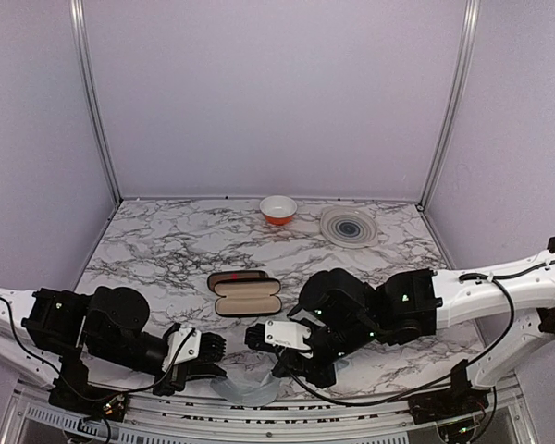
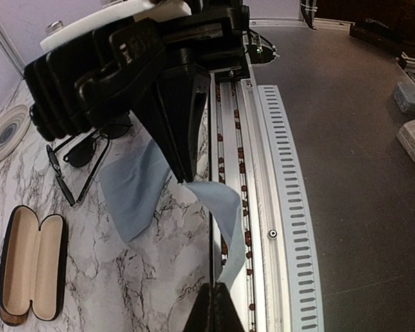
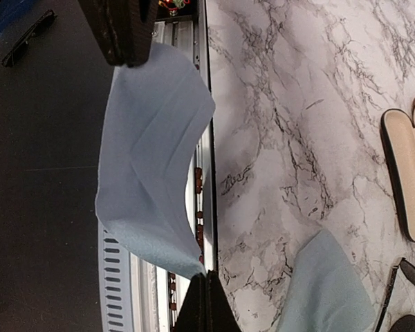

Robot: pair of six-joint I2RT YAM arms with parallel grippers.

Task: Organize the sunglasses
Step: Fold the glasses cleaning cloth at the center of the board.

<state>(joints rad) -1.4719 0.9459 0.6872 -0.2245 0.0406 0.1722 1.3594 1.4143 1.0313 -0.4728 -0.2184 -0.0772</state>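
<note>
Soft, even light; wrist views warp at edges.
</note>
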